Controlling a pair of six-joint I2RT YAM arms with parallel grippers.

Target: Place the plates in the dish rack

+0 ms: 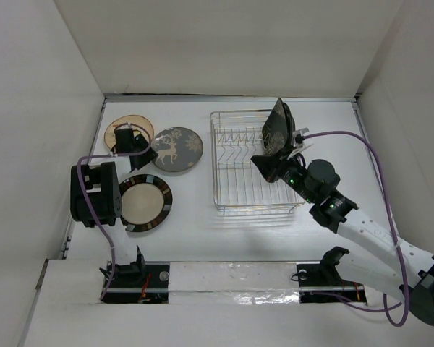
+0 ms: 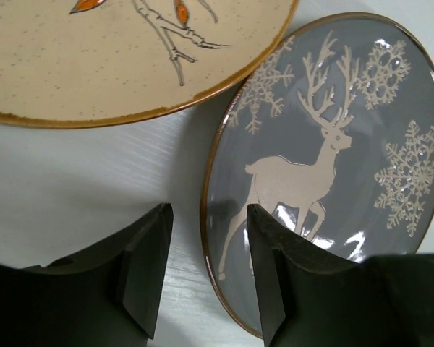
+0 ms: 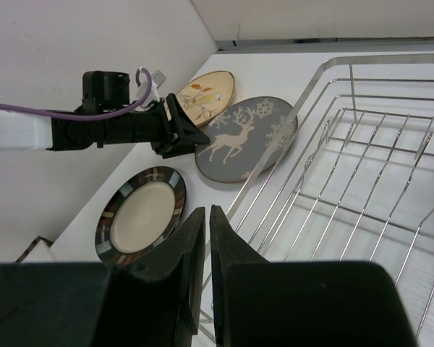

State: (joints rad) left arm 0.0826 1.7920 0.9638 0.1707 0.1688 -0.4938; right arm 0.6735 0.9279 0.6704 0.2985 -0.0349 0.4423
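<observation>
The chrome wire dish rack stands mid-table. The black square plate stands on edge in its far right part. My right gripper hovers over the rack just in front of it, jaws shut with nothing seen between them. The deer plate, the tan floral plate and one cream-centred plate lie flat left of the rack. My left gripper is open, low over the deer plate's left rim, one finger over the plate, one over the table. The tan plate lies beyond.
White walls close in the table at the left, back and right. The left arm's base stands at the table's front edge. In the right wrist view the rack's wires lie below my fingers, with the deer plate beside them.
</observation>
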